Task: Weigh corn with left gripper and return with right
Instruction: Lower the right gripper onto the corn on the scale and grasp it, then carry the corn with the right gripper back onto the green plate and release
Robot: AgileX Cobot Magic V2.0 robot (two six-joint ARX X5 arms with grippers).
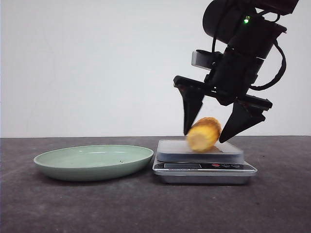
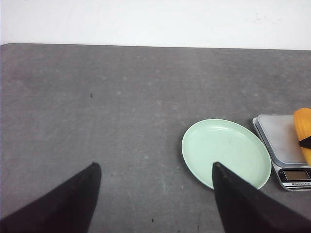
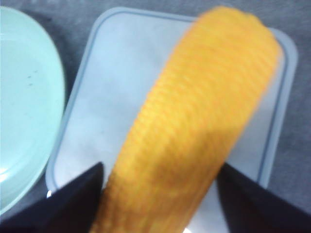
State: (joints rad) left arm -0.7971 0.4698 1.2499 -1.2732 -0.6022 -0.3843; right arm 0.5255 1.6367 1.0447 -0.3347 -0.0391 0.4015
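Front view puts the corn right of centre on the scale, your right tool spread wide astride it: a stiff, light, rounded cob likely to roll, so pinch its kernelled middle.

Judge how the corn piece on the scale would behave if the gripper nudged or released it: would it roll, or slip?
The corn is a short round cob, so it would likely roll across the scale's flat platform. Its ribbed kernel rows probably give the right gripper fair grip. It looks stiff and unlikely to deform.
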